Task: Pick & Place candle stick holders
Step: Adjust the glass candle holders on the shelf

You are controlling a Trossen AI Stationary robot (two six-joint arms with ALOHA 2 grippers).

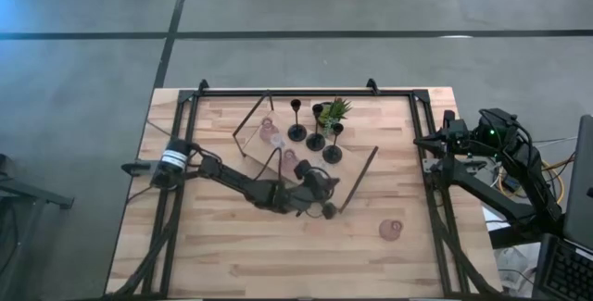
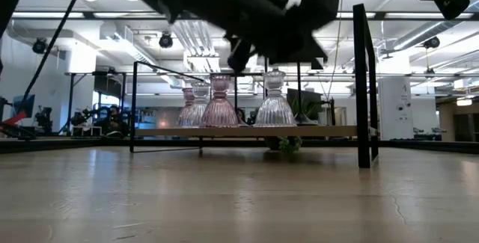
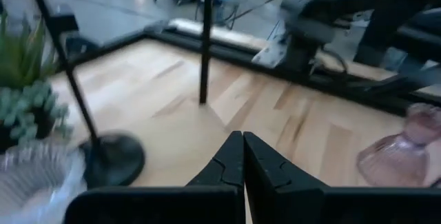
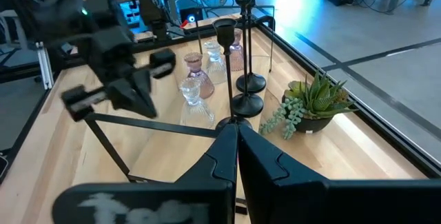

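We see a butcher-block table edged by a black metal frame. A wooden board with dark metal handles sits raised on it toward the middle; in the low view four ribbed glass cups stand on it.

The left arm reaches across to the table's middle, and the left gripper hovers above the wood near the board's handle, its fingers pressed together on nothing. The right arm waits folded off the table's right edge; the right gripper is likewise pressed together and empty.

Three black candle stick holders stand upright in a cluster at the far middle, just beside a small green potted plant.

Pink and clear glass cups sit in a loose row left of the holders. One pink glass cup stands alone, well apart, toward the near right.
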